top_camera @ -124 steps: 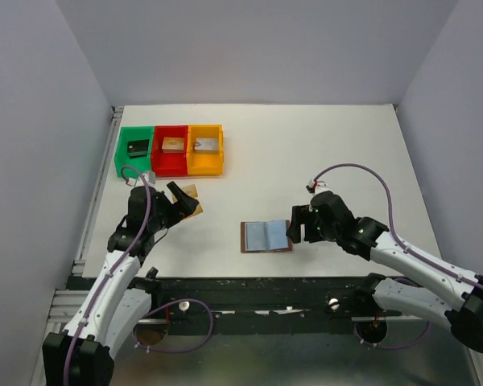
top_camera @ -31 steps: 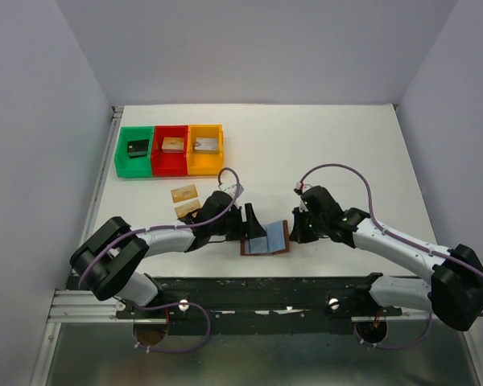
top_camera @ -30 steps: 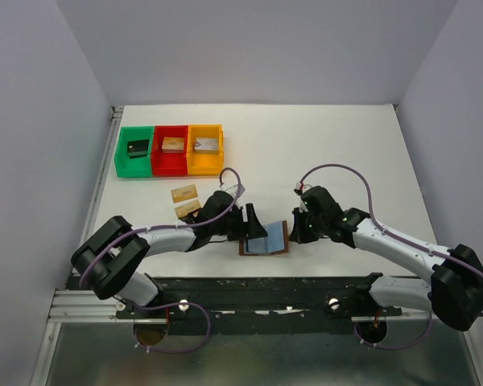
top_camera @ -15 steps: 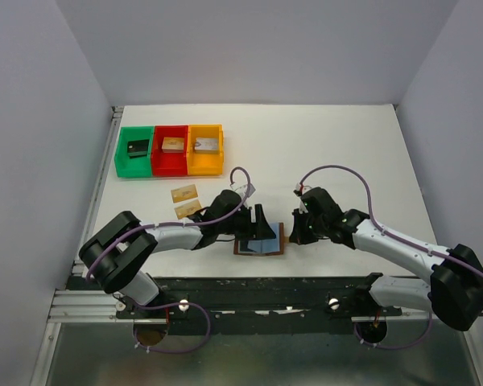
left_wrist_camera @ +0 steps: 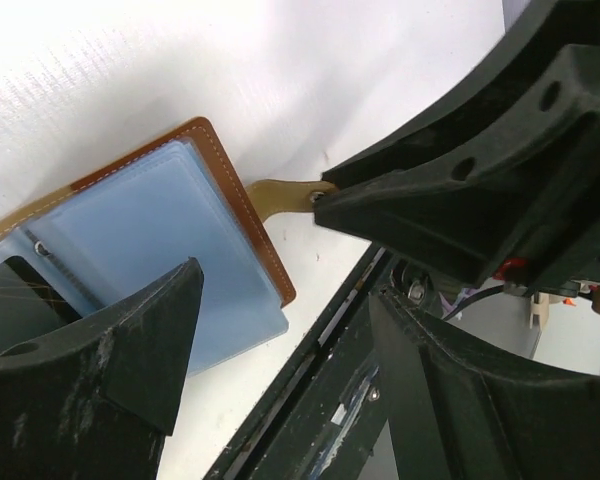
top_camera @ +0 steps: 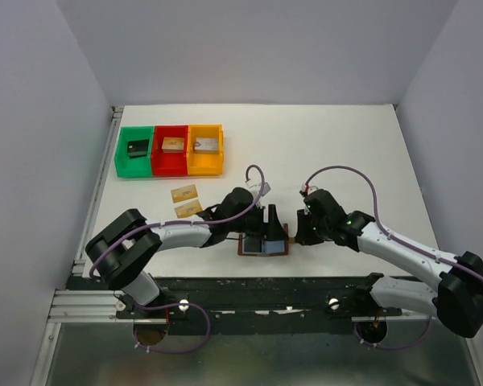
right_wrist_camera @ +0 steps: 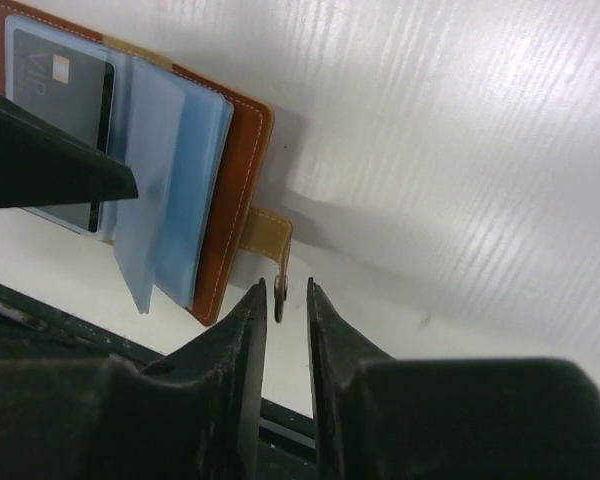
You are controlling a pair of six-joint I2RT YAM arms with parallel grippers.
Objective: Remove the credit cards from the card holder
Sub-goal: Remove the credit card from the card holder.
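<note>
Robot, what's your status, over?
Left pincer open over small brown leather card holder. Right pincer slightly parted around its tan snap tab. Dark card tucked inside. Pincers crowded together.

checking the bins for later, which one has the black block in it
The green bin, leftmost of the three, holds the black block. The red bin holds a tan block and the orange bin a grey block.
</note>
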